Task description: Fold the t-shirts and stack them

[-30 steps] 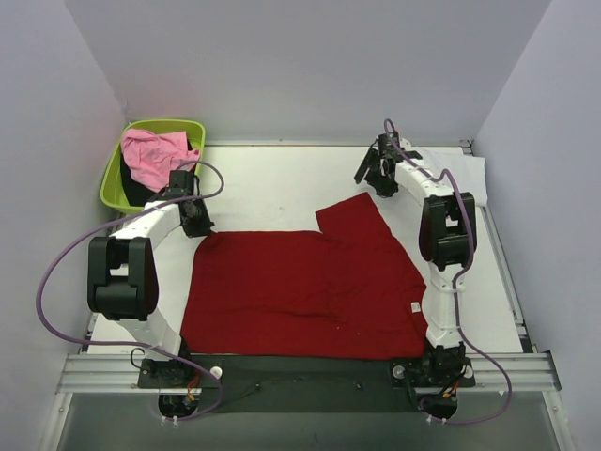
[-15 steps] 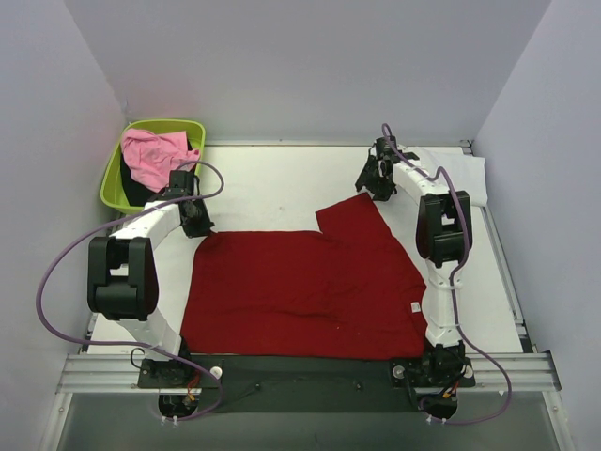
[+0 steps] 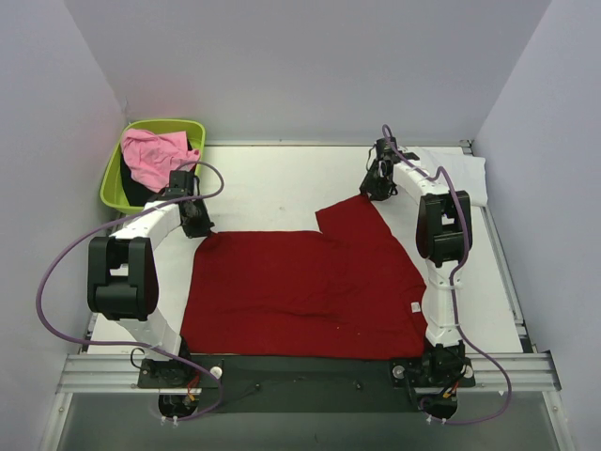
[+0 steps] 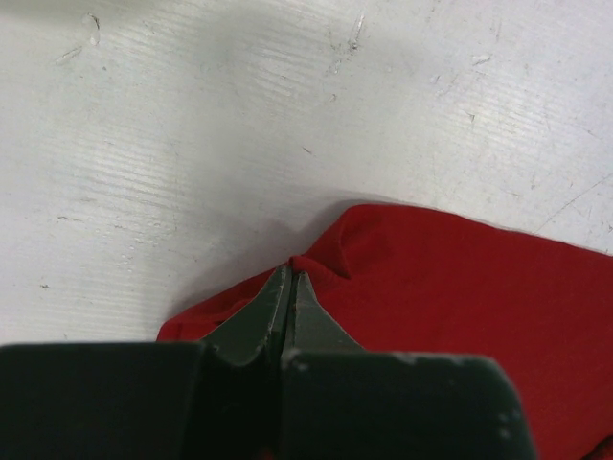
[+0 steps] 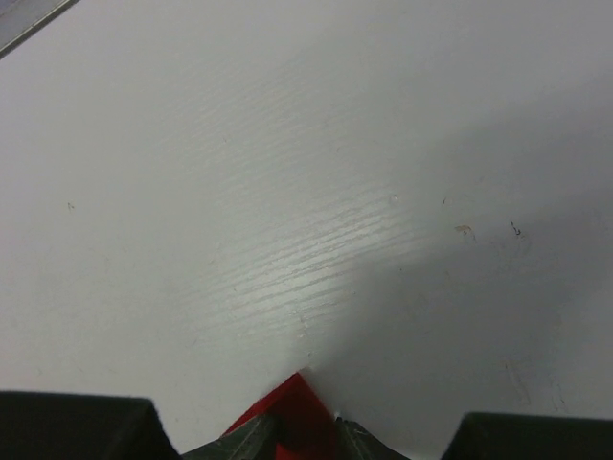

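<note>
So the deep red soft cloth t-shirt (image 3: 300, 291) is lying spread out flat across the middle of the white flat tabletop (image 3: 272, 183). One sleeve is sticking up toward the upper right of the overhead frame.

The left gripper (image 3: 197, 224) is sitting at the shirt's upper left corner. In the left wrist view its two dark fingers are pressed fully together, pinching a little puckered ridge of the red fabric right at the edge.

The right gripper (image 3: 375, 185) is hanging over the tip of that upper right sleeve. In its wrist cam a small red point of cloth is poking up between the two fingertips (image 5: 247, 436) at the bottom of the frame. The jaws are standing a bit apart with the fabric in the gap, and honestly I can't tell if they're actually clamping it or just straddling it.

Over in the upper left corner the lime-green rectangular plastic tub (image 3: 111, 183) is holding a crumpled pink cloth t-shirt (image 3: 155, 155) on top of a black cloth t-shirt (image 3: 136, 191). At the upper right, behind the right arm, there's a pale white piece of cloth (image 3: 472, 178), which is probably the white shirt, but it's blending into the table.
</note>
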Available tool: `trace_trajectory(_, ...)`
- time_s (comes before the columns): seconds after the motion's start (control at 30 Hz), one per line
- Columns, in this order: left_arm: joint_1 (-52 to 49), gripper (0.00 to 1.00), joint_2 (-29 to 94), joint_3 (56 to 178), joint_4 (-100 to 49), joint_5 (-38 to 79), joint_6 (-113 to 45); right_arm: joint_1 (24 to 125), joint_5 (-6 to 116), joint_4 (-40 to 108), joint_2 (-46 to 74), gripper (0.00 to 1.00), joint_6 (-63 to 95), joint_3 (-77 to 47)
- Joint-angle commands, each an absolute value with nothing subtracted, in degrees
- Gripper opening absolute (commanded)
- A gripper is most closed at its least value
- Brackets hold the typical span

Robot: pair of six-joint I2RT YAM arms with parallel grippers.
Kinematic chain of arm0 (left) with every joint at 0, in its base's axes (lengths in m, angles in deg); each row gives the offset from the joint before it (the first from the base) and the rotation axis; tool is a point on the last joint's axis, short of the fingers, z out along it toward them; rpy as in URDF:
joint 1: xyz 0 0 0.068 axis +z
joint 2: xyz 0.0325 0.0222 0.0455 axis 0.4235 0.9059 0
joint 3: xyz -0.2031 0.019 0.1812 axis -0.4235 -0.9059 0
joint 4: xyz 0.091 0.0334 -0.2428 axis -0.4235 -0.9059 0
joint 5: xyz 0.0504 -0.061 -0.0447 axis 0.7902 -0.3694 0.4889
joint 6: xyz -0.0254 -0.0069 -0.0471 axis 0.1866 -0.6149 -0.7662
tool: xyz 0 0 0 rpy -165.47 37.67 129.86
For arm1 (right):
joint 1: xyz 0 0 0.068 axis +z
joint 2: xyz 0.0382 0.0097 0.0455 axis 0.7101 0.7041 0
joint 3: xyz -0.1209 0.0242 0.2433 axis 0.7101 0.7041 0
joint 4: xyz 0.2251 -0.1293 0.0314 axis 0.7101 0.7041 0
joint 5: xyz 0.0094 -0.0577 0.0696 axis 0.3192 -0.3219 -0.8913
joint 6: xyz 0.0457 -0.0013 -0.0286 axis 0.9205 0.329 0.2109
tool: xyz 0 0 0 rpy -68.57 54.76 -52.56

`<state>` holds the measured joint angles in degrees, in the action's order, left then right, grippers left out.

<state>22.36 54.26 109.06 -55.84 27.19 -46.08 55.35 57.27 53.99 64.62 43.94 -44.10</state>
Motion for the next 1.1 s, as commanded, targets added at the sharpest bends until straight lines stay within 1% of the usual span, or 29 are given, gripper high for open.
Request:
trace_trajectory(0.0,22.07,0.0,52.72,109.76,-56.07,27.06,-46.81,55.61,56.39,56.86,64.91,0.29,44.51,-42.96)
trace_trajectory(0.13,22.07,0.0,52.64,109.76,-56.07,26.89,-46.9,55.79,56.04,56.77,64.91,0.26,44.69,-42.17)
trace_trajectory(0.23,22.07,0.0,52.64,109.67,-56.16,26.8,-46.9,56.05,55.69,56.77,64.91,0.2,45.13,-41.72)
trace_trajectory(0.33,22.07,0.0,52.55,109.67,-56.25,26.89,-46.99,56.4,55.6,56.59,64.56,0.12,45.3,-41.29)
trace_trajectory(0.37,22.07,0.0,52.46,109.67,-56.33,26.89,-47.07,56.66,55.69,56.59,64.39,0.03,45.39,-41.02)
trace_trajectory(0.4,22.07,0.0,52.37,109.5,-56.42,26.89,-47.16,56.67,55.69,56.59,63.95,0.0,45.39,-40.85)
trace_trajectory(0.57,22.15,0.0,50.88,109.23,-56.51,27.68,-47.25,57.19,56.04,55.02,60.79,0.0,43.99,-38.57)
trace_trajectory(0.67,22.24,0.0,49.91,109.14,-56.68,27.94,-47.34,57.46,57.36,53.0,55.79,0.0,42.58,-34.62)
trace_trajectory(0.87,22.15,0.0,48.51,109.23,-57.04,27.42,-47.34,57.46,61.57,51.85,42.78,0.0,40.65,-25.13)
trace_trajectory(0.97,22.07,0.0,46.75,108.88,-57.13,27.42,-47.6,57.37,63.85,51.5,33.92,0.0,40.3,-19.94)
trace_trajectory(1.07,22.24,0.0,45.96,109.14,-58.0,27.77,-47.6,57.46,66.23,51.49,28.46,0.0,40.12,-15.2)
